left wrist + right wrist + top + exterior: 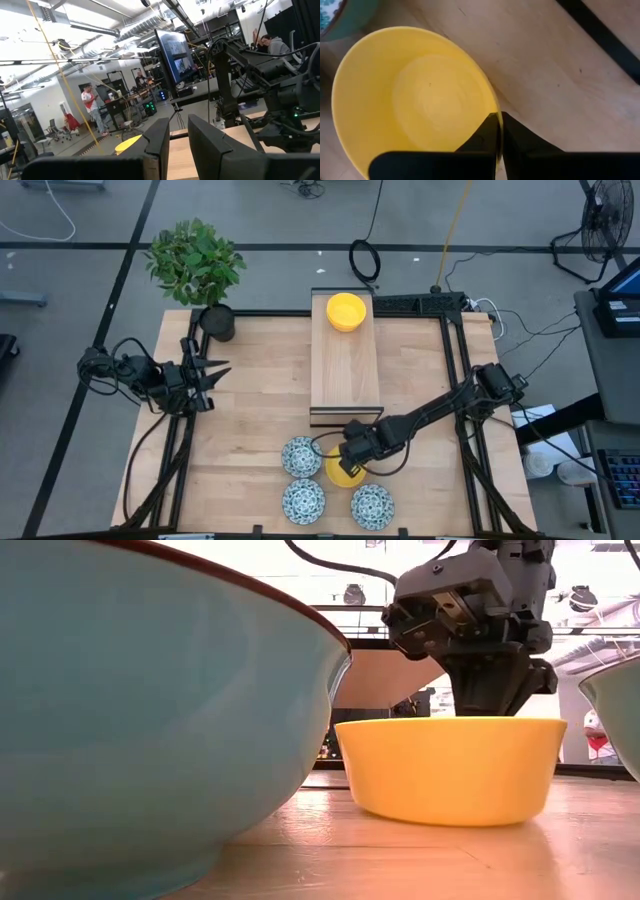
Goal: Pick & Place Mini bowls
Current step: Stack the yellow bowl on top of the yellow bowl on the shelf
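1. The table (250,410) carries a raised wooden board (346,370) at its far middle; one yellow bowl (346,311) sits on the board's far end, which suggests the board is the drop-off place.
2. Three patterned bowls (301,456) lie near the front edge, clustered around a second yellow bowl (415,100).
3. The right gripper (498,131) is closed on that bowl's rim, one finger inside and one outside; the bowl rests on the table, not yet lifted.
4. The left gripper (177,142) waits at the table's left side, slightly parted and holding nothing.
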You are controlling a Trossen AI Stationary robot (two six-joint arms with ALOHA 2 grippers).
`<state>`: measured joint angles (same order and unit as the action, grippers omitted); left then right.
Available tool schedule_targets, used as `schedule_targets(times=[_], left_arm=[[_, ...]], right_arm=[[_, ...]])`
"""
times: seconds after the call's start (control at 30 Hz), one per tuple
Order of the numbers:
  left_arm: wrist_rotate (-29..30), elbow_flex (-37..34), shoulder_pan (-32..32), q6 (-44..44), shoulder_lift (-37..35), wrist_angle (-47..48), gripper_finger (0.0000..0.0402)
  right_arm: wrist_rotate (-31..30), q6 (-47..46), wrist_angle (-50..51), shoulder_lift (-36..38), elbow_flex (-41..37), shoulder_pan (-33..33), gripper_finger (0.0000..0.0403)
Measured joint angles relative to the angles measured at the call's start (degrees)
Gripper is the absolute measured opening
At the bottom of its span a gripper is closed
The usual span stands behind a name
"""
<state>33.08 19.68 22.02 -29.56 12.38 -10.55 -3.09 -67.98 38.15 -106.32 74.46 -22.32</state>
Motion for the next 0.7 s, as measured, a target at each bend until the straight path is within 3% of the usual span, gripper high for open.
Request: schedule_targets(times=[0.2,0.47,0.7], left_arm=[[0.00,0.00,0.02,0.00,0.00,0.01,0.0076],[0.02,0.00,0.00,0.00,-0.02,0.02,0.0076],[0.02,0.02,0.01,0.01,-0.02,0.02,0.0076]], right_arm=[[-0.36,1.91,0.01,2.14,0.00,0.85,0.0002],[-5.77,3.91,-0.54,8.45,0.00,0.43,0.0001],[-5.90,5.43,-0.64,12.75,0.00,0.12,0.0001]])
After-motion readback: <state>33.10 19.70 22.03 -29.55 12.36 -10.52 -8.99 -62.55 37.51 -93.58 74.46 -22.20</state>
